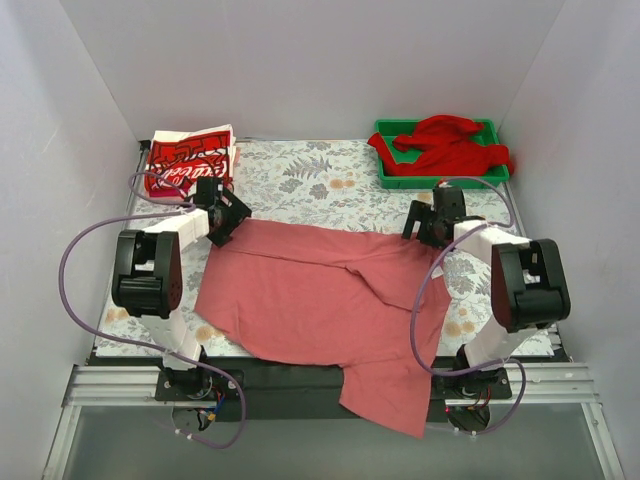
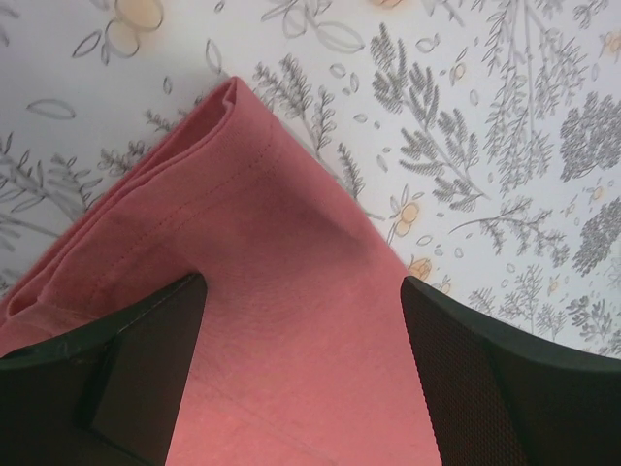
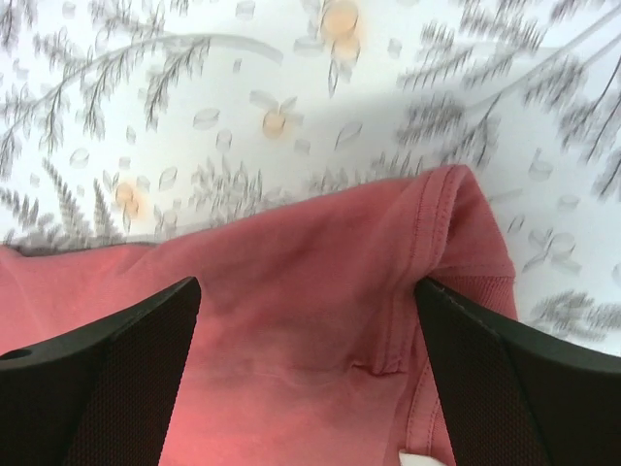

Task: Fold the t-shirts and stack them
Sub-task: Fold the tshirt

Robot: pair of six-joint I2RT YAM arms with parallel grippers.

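The left gripper (image 2: 303,282) is released, its jaws spread wide over a doubled-over, stitched corner of the pink shirt (image 1: 320,300), with cloth lying between the fingers but not pinched. The right gripper (image 3: 309,283) is released in the same way, straddling a seamed corner that looks like a sleeve or armhole. Both corners sit on the shirt's far edge, toward the middle of the table (image 1: 300,170), the left one nearer the left edge and the right one nearer the right edge. The shirt lies flat across the centre, and one flap hangs over the near edge, right of centre. Its long axis appears to run left to right, with the hem likely pointing at the left edge and the sleeve end at the right. If the jaws close shallowly, the left one may catch only the top layer of the doubled corner. The hanging flap could then drag the cloth and skew any fold. Lifting the two corners unevenly would twist it too. The folded printed shirts (image 1: 190,160) sit in the far left corner. The red shirt (image 1: 445,145) lies heaped in the green tray (image 1: 440,182) in the far right corner.
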